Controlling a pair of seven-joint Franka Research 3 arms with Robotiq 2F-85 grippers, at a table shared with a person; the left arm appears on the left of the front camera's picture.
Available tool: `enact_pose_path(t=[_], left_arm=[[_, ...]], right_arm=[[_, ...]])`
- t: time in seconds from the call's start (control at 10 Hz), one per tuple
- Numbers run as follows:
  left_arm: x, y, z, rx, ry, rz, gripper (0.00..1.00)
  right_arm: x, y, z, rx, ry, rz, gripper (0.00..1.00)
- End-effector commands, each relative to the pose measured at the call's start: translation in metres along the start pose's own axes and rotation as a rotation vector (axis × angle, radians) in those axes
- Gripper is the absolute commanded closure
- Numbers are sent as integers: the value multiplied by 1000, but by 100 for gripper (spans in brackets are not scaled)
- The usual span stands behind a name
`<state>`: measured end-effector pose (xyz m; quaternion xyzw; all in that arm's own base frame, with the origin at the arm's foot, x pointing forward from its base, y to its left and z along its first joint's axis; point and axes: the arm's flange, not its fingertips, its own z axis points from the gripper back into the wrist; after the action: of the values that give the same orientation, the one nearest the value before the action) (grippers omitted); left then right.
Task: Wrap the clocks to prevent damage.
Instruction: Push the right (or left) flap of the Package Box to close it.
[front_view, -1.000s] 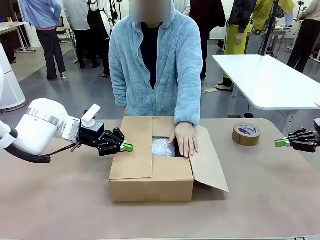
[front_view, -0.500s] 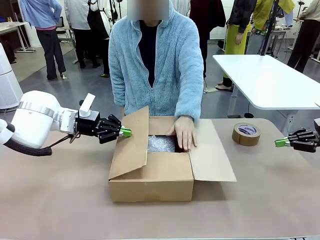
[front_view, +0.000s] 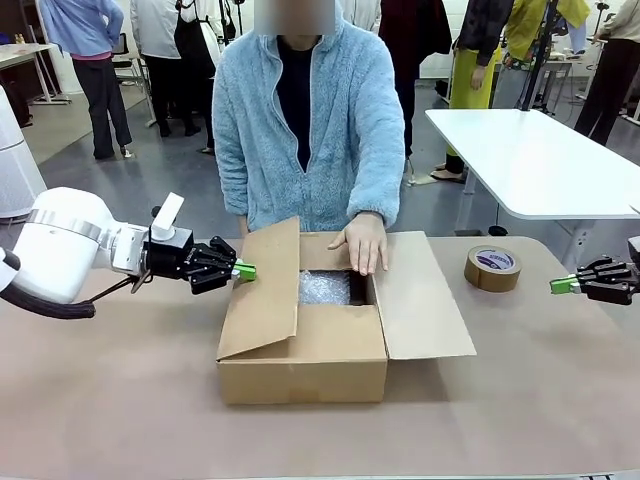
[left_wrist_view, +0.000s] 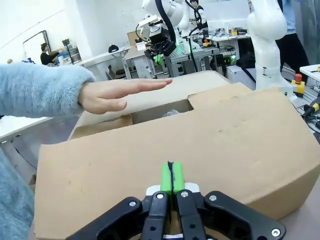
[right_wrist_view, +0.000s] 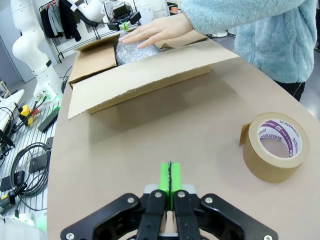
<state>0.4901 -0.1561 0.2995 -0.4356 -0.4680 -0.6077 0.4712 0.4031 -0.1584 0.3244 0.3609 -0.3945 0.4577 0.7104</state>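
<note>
Surface carries everything. Brown cardboard box sits mid-surface btwn person and robot, so both sides can reach it. Box top is open: L flap stands tilted up, R flap lies folded out nearly flat, and the near flap covers the front part, leaving a gap at the back.

Person's hand rests flat, palm down, at the far rim above the gap, prob. steadying the box or about to fold the far flap.

The clocks, one whitish bubble-wrap bundle, lie inside the box just below that hand. They're already wrapped, so closing up looks like what's left.

Tape roll lies flat to the R of the box, apart from it, handy for sealing.

L pincer: pads pressed together, nothing gripped, tip at outer face of L flap, touching or v. nearly. It looks set to push w/ a closed tip rather than grasp.

R pincer: also closed tight and empty, near the R edge, well apart from the box w/ the tape roll btwn them, prob. parked out of the way.
</note>
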Motion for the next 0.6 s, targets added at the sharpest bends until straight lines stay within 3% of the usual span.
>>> enact_pose_path(t=[0.0, 0.5], left_arm=[[5, 6, -3, 8, 4, -23, 99], [-5, 6, -1, -5, 46, 61, 99]], right_arm=[[-1, 1, 0, 6, 4, 0, 99], [-1, 1, 0, 6, 4, 0, 99]])
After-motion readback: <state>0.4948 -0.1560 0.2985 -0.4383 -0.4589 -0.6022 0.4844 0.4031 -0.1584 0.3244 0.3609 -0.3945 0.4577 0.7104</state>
